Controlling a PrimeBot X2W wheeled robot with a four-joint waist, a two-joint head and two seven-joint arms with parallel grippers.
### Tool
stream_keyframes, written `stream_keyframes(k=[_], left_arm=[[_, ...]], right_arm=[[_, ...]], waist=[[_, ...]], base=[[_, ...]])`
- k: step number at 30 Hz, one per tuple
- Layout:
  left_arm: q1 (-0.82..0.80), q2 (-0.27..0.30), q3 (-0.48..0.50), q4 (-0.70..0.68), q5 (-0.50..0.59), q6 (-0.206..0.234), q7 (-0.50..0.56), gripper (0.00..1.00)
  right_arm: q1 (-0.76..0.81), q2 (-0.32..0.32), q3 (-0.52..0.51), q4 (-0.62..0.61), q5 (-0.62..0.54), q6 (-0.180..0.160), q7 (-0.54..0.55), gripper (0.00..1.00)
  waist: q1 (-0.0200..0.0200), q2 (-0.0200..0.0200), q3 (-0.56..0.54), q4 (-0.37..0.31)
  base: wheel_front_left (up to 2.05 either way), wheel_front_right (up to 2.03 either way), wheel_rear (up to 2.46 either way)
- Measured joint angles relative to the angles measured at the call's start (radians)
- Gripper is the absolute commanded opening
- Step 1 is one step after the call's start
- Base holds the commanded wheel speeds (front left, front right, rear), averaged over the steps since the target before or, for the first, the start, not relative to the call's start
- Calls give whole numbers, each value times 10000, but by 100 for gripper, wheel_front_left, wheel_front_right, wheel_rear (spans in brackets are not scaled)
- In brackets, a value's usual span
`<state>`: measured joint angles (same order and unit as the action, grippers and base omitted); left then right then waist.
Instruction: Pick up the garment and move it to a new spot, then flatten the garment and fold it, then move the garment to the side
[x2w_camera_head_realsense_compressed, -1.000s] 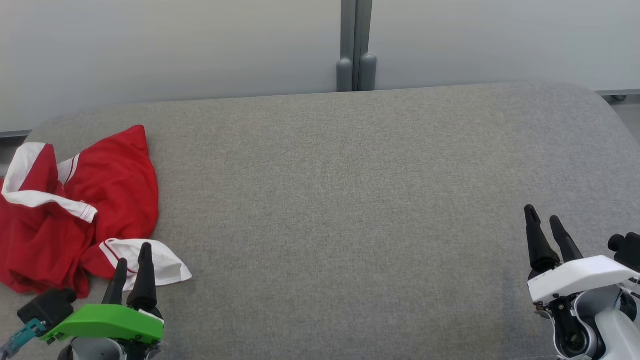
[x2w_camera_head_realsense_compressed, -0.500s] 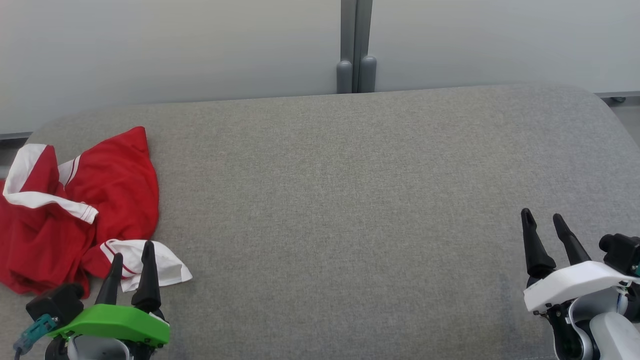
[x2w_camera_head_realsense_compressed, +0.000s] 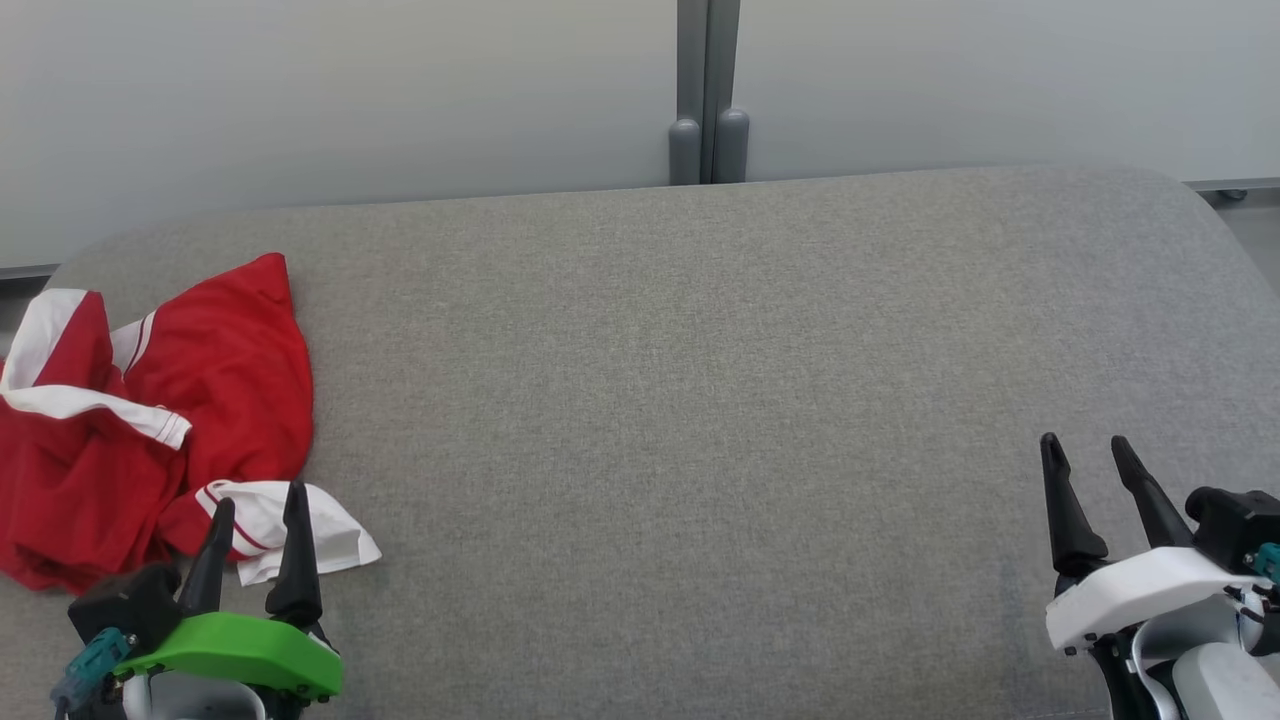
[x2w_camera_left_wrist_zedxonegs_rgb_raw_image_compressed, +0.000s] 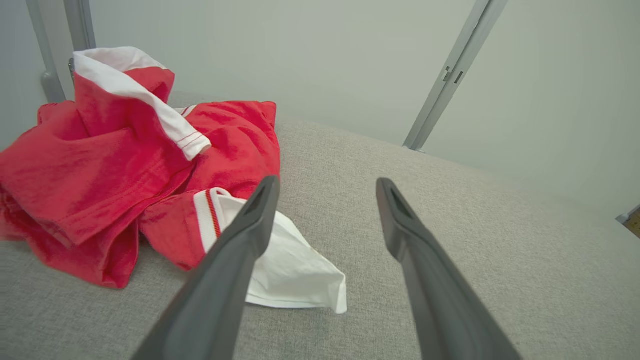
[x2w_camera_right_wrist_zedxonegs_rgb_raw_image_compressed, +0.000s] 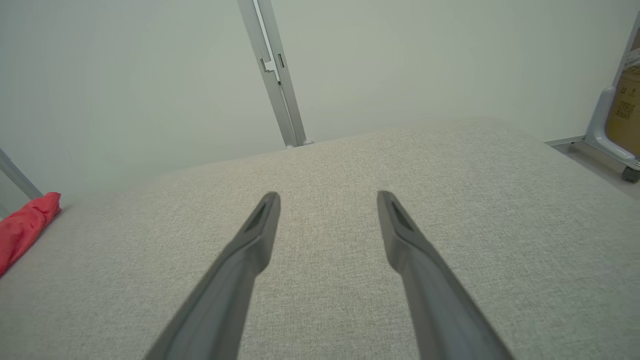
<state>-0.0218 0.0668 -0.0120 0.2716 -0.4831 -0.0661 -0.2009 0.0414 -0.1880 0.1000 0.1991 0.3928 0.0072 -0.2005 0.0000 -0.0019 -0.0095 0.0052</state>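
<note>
Prob. a lab/test cell: bare pale partition panels (x2w_camera_head_realsense_compressed: 350, 90) w/ grey metal post (x2w_camera_head_realsense_compressed: 708, 90) across top, fabric-covered desk (x2w_camera_head_realsense_compressed: 700, 400) mid-frame, caster foot (x2w_camera_right_wrist_zedxonegs_rgb_raw_image_compressed: 629, 173) at right edge.

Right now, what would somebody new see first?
The crumpled red-and-white garment jumps out, heaped at the left end of the grey cushioned surface. Then the left gripper, open close beside it, and the right gripper, open over bare fabric far right.

Nothing legible; a label (x2w_camera_right_wrist_zedxonegs_rgb_raw_image_compressed: 625, 108) on the cardboard box (x2w_camera_right_wrist_zedxonegs_rgb_raw_image_compressed: 633, 135) seems printed, blurred.
</note>
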Motion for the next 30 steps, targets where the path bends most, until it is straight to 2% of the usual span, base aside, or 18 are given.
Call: stream_keyframes(k=[15, 30], left_arm=[[58, -127, 209, 228, 1534, -58, -481, 100], [65, -176, 378, 380, 1536, -249, -481, 100]], right_arm=[[299, -2, -288, 0, -1662, 38, -487, 100], [312, 4, -679, -4, -1918, 267, -499, 100]], waist=[[0, 0, 58, -70], [0, 0, 157, -1]], base=[[0, 0, 0], [0, 0, 0]])
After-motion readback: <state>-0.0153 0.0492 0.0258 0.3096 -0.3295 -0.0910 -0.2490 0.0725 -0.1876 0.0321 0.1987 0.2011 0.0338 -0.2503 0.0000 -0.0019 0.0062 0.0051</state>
